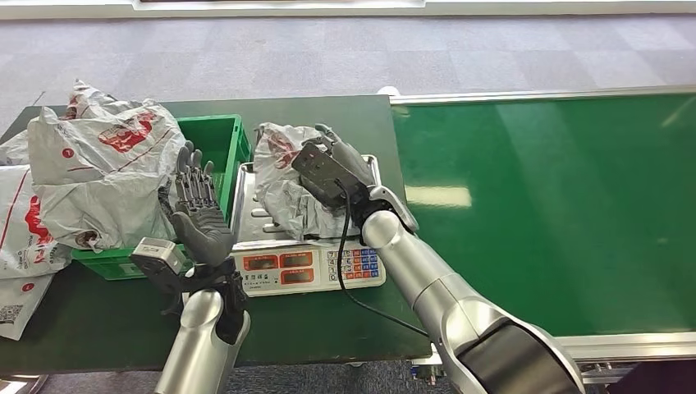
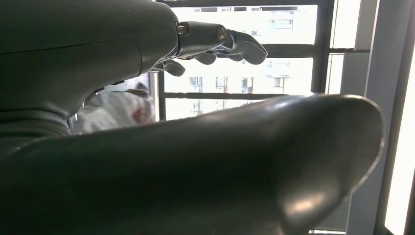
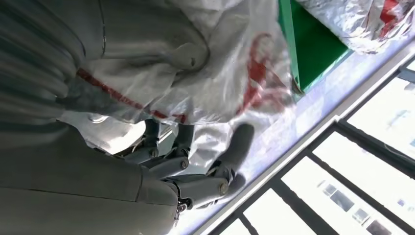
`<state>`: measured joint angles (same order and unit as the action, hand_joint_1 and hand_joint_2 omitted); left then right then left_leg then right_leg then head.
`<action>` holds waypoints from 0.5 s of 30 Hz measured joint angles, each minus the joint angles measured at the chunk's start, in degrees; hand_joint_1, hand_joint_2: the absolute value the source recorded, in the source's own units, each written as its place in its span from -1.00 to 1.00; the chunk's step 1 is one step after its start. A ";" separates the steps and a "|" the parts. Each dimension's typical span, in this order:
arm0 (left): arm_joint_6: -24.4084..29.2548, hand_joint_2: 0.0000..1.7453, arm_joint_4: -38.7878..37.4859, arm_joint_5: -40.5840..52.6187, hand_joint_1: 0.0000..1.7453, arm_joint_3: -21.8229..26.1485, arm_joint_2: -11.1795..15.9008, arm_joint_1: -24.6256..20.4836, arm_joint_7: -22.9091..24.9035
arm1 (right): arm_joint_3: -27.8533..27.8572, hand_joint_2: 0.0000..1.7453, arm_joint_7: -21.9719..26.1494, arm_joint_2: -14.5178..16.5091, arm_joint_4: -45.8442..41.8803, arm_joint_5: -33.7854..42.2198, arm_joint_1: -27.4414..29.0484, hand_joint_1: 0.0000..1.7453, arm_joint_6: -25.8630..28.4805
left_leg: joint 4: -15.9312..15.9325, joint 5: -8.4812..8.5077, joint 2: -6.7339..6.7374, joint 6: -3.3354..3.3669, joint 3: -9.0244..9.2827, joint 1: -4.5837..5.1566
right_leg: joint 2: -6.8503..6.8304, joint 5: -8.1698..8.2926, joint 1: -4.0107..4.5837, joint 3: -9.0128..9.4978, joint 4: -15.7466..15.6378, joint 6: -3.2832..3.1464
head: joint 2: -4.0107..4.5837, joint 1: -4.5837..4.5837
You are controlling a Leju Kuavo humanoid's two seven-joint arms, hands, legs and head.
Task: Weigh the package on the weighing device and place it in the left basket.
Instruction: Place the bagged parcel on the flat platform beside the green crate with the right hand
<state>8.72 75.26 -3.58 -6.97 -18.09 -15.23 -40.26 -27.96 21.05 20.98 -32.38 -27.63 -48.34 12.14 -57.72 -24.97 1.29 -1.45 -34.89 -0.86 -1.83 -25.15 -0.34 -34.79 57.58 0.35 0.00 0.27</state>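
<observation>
The package (image 1: 283, 176), a crumpled white plastic mailer with red print, lies on the steel pan of the weighing scale (image 1: 308, 267). My right hand (image 1: 332, 164) lies over the package's right side. In the right wrist view the bag (image 3: 220, 63) drapes over my right hand (image 3: 191, 181), whose fingers are open beneath it. My left hand (image 1: 197, 205) stands upright and open, fingers apart, over the green basket's right front part. It holds nothing. The left wrist view has that hand (image 2: 122, 58) close up against bright windows.
Several white mailers (image 1: 98, 172) are heaped in and over the green basket's left part. More bags (image 1: 20, 238) lie at the table's left edge. A green conveyor belt (image 1: 558, 205) runs along the right. A black cable (image 1: 361, 300) trails from my right hand over the scale's front.
</observation>
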 joint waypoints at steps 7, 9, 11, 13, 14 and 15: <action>0.29 -1.00 0.42 0.31 -1.00 0.28 -0.05 0.19 0.00 | 0.00 1.00 -0.11 0.00 0.29 0.24 -0.03 -1.00 1.93 | 0.00 0.00 -0.01 0.00 -0.01 0.00 | -0.01 0.00 0.00 0.00 0.00 0.00 | 0.00 -0.01; 0.47 -1.00 0.52 0.34 -1.00 0.28 -0.07 0.23 0.00 | 0.00 1.00 -0.31 0.00 0.32 0.08 -0.01 -1.00 2.95 | 0.00 0.00 -0.01 0.00 -0.01 0.00 | -0.01 0.00 0.00 0.00 0.00 0.00 | 0.00 -0.01; 0.85 -1.00 0.67 0.35 -1.00 0.30 -0.08 0.34 0.00 | 0.00 1.00 -0.98 0.00 0.28 -0.32 0.03 -1.00 6.97 | 0.00 0.00 -0.02 0.00 0.00 0.00 | -0.02 0.00 0.00 0.00 0.00 0.00 | 0.00 0.00; 1.32 -1.00 0.94 0.37 -1.00 0.33 -0.08 0.66 0.00 | 0.04 1.00 -1.91 -0.01 -0.15 -0.84 0.16 -1.00 13.50 | 0.00 0.00 0.00 0.00 0.00 0.00 | 0.00 0.00 0.00 -0.01 0.00 0.00 | 0.00 0.01; 1.49 -1.00 1.08 0.37 -1.00 0.36 -0.08 0.87 0.00 | 0.17 1.00 -2.44 -0.03 -0.68 -1.42 0.31 -1.00 16.92 | 0.00 0.00 0.01 0.00 0.00 0.00 | 0.01 0.00 0.00 -0.02 0.00 0.00 | 0.00 0.01; 1.64 -1.00 1.18 0.38 -1.00 0.37 -0.08 1.05 0.01 | 0.38 1.00 -3.03 -0.09 -1.49 -2.33 0.59 -1.00 19.82 | 0.00 0.00 0.01 0.00 0.00 0.00 | 0.02 0.00 -0.01 -0.03 0.00 0.00 | 0.00 0.00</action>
<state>10.36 76.44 -3.20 -6.60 -18.16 -14.19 -40.25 -27.57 18.02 20.89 -33.86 -29.95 -47.76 31.97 -57.72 -24.97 1.30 -1.45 -34.89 -0.85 -1.81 -25.15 -0.35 -34.82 57.58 0.35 0.00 0.27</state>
